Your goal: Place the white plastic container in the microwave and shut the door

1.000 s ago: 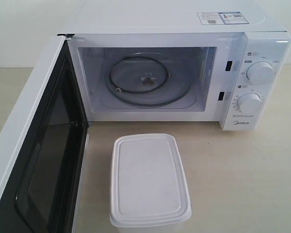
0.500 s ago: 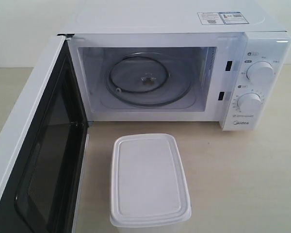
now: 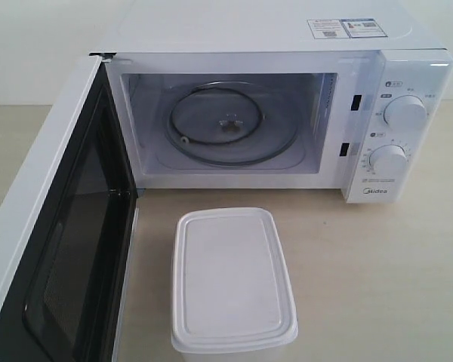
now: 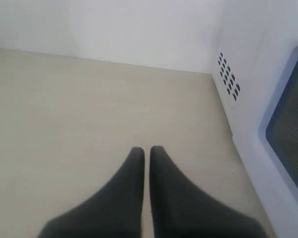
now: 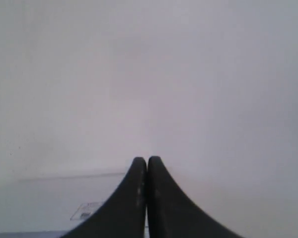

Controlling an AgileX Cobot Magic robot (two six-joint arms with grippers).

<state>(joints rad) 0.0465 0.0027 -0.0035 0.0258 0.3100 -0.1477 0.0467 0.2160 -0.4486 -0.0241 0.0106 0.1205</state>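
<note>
The white plastic container (image 3: 232,280) stands lidded on the beige table, in front of the microwave (image 3: 408,83). The microwave's cavity is exposed, with the glass turntable (image 3: 225,124) inside. Its door (image 3: 57,226) is swung wide open to the left, dark window facing inward. Neither gripper appears in the exterior view. In the left wrist view my left gripper (image 4: 147,149) is shut and holds nothing, above bare table beside the microwave's vented side (image 4: 228,82) and the door's window (image 4: 293,129). My right gripper (image 5: 147,160) is shut and holds nothing, facing a white surface with a small sticker (image 5: 84,211).
Two round dials (image 3: 404,113) sit on the microwave's right panel. Stickers (image 3: 346,28) lie on its top. Beige table (image 3: 377,271) stretches to the right of the container. A white wall (image 4: 139,29) stands behind.
</note>
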